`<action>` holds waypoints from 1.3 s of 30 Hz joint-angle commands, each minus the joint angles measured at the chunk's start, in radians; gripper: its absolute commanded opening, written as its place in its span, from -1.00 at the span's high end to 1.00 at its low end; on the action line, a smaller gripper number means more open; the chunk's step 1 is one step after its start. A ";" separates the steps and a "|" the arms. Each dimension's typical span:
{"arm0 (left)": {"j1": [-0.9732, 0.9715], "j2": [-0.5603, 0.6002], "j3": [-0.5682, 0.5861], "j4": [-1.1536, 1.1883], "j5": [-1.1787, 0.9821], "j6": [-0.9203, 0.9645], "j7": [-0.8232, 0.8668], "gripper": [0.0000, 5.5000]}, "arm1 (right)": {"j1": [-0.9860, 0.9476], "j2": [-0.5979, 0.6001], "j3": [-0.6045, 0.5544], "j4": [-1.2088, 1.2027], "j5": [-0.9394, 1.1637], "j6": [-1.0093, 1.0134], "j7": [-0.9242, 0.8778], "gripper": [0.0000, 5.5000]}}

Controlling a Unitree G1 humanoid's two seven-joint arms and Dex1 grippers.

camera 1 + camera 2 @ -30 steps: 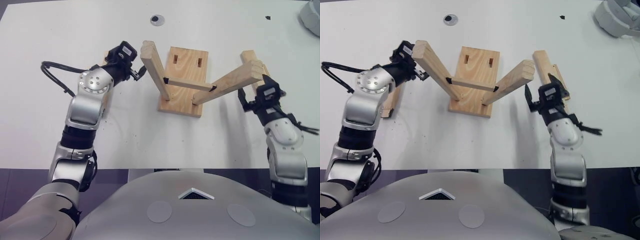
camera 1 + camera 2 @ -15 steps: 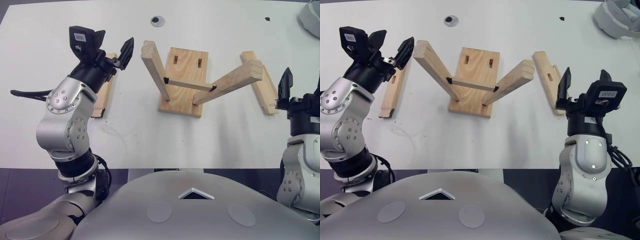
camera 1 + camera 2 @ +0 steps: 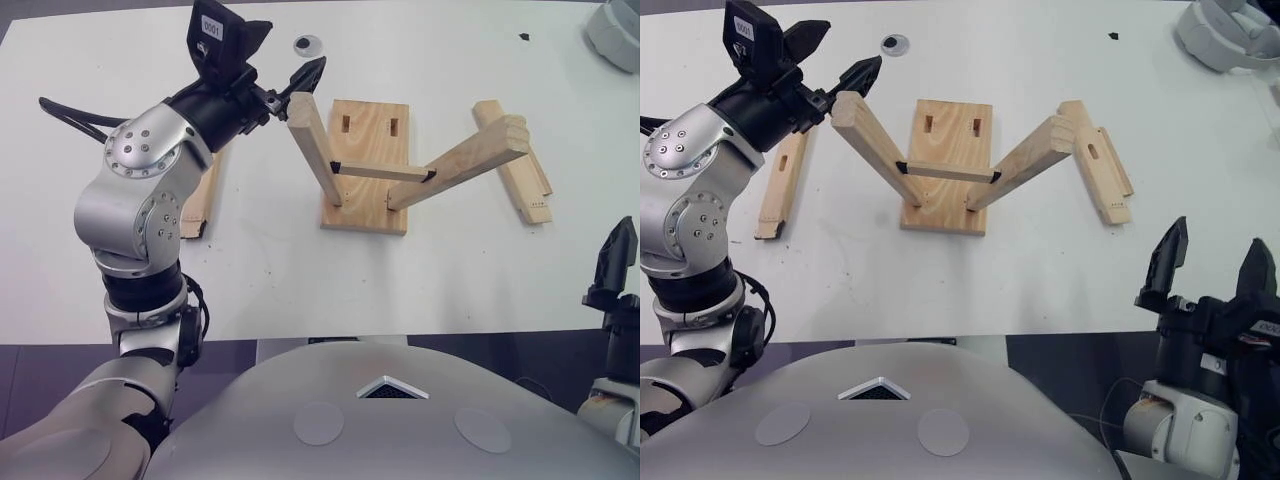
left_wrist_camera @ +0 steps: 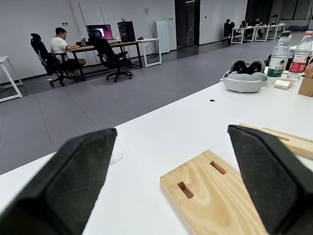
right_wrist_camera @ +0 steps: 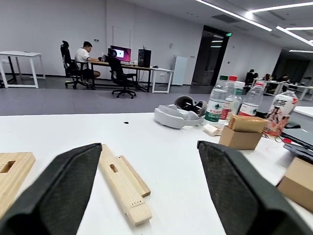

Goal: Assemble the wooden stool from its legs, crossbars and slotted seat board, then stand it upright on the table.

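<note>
The slotted seat board (image 3: pixel 368 165) lies flat mid-table. Out of it rise a left leg (image 3: pixel 312 145) and a right leg (image 3: pixel 465 165), splayed apart and joined by a thin crossbar (image 3: pixel 383 172). One loose leg (image 3: pixel 203 200) rests flat to the left, another loose leg (image 3: pixel 1098 170) flat to the right with a thinner bar (image 3: pixel 1120 172) beside it. My left gripper (image 3: pixel 283 60) hangs open just behind the top of the left leg, holding nothing. My right gripper (image 3: pixel 1210 265) is open and empty, raised above the table's front right part.
A small white round disc (image 3: pixel 306 44) with a black spot sits at the back of the white table (image 3: pixel 450 280). A grey headset (image 3: pixel 612 25) lies at the far right corner, with bottles (image 5: pixel 217 105) and small boxes (image 5: pixel 244 129) on a table beyond.
The left gripper rose from beside the left leg and swung to just behind its top. The right gripper drew back from the right loose leg and rose above the table's front right part.
</note>
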 commanded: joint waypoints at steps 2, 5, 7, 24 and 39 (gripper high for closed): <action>0.207 -0.044 0.055 -0.139 0.068 -0.055 0.145 -0.52 | -0.386 -0.292 -0.089 0.060 0.201 0.374 0.047 -0.33; 0.432 -0.088 0.018 -0.220 0.129 -0.166 0.200 -0.52 | -0.667 -0.354 -0.025 0.231 0.232 0.463 0.155 -0.33; 0.530 -0.109 -0.009 -0.222 0.168 -0.255 0.219 -0.52 | -0.809 -0.344 0.043 0.327 0.198 0.467 0.229 -0.33; 0.331 -0.156 -0.047 -0.234 0.134 -0.162 0.275 -0.52 | -0.870 -0.036 0.098 0.130 0.002 0.661 0.102 -0.33; 0.233 -0.201 -0.243 -0.335 0.122 0.010 0.354 -0.52 | -1.175 0.060 0.246 0.021 -0.061 1.039 0.039 -0.33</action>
